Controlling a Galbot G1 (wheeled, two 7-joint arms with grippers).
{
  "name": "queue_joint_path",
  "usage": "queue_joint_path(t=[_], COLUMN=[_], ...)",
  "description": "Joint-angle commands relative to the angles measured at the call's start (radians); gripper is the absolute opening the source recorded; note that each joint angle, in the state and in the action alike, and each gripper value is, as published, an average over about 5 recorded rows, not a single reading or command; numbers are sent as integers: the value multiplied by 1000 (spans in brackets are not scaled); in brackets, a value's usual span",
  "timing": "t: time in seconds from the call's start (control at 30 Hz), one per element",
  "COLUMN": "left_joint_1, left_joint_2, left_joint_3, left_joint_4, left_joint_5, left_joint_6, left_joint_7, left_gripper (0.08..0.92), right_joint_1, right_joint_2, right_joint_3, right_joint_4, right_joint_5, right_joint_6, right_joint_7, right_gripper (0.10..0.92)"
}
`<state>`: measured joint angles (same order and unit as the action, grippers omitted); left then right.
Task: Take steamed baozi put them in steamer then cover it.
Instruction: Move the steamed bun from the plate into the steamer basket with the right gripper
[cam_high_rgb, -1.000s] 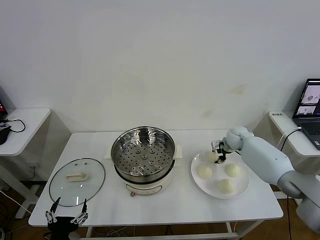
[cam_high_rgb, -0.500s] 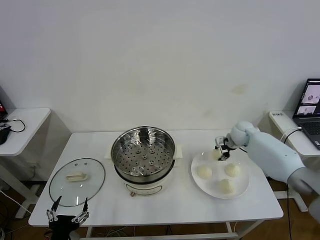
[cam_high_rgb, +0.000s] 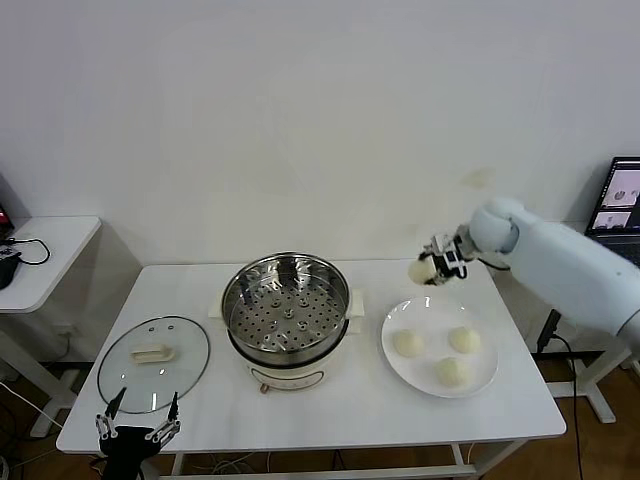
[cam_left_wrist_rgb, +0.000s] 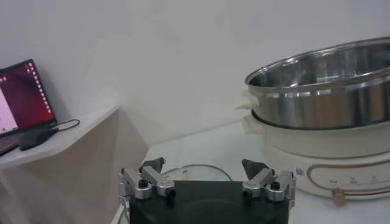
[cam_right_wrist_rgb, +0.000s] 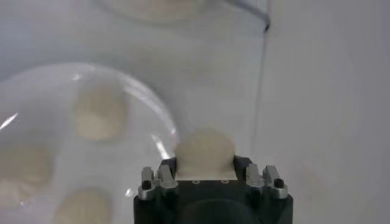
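Observation:
My right gripper (cam_high_rgb: 432, 270) is shut on one off-white baozi (cam_high_rgb: 421, 270) and holds it in the air above the far edge of the white plate (cam_high_rgb: 478, 385). The bun shows between the jaws in the right wrist view (cam_right_wrist_rgb: 205, 153). Three more baozi (cam_high_rgb: 408, 343) lie on the plate. The steel steamer (cam_high_rgb: 288, 305) stands open at the table's middle on its cream base, its perforated tray bare. The glass cover (cam_high_rgb: 154, 363) lies flat on the table to its left. My left gripper (cam_high_rgb: 135, 433) is open and empty, parked at the table's front left edge.
A laptop (cam_high_rgb: 622, 200) stands on a side table at the right. Another side table (cam_high_rgb: 40, 250) with a cable stands at the left. The steamer's rim and base also show in the left wrist view (cam_left_wrist_rgb: 329, 91).
My right gripper has lifted one baozi off the plate, up and slightly back. Three buns stay on the plate. The left arm has not moved.

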<state>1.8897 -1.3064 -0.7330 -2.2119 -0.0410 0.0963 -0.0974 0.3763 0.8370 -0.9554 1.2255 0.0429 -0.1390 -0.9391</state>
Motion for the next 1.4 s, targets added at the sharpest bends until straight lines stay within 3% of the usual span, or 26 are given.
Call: queue_joint_path(t=[0.03, 0.3, 0.53, 0.83, 1.13, 1.4], left_joint_1=[0, -1, 0, -10, -24, -33], left_joint_2=[3, 9, 8, 11, 13, 12], left_joint_3=[-1, -14, -28, -54, -68, -64], left_joint_4=[-2, -13, -28, -44, -44, -40], left_joint_5=[-1, -11, -26, -56, -76, -77], left_joint_6=[0, 1, 2, 14, 21, 23], left_joint_7=[-1, -1, -2, 1, 3, 5], left_gripper=[823, 823, 823, 823, 823, 823], right_joint_1=[195, 273, 247, 202, 144, 96], right_joint_2=[15, 198, 372, 501, 545, 583], right_joint_3=[-111, -191, -248, -354, -404, -401], right_joint_4=[78, 56, -1, -93, -126, -204], right_joint_5=[142, 272, 260, -23, -49, -222], right_joint_6=[-9, -2, 43, 224, 347, 487], right_joint_7=[5, 53, 77, 99, 132, 200], right_gripper=[592, 594, 592, 592, 594, 594])
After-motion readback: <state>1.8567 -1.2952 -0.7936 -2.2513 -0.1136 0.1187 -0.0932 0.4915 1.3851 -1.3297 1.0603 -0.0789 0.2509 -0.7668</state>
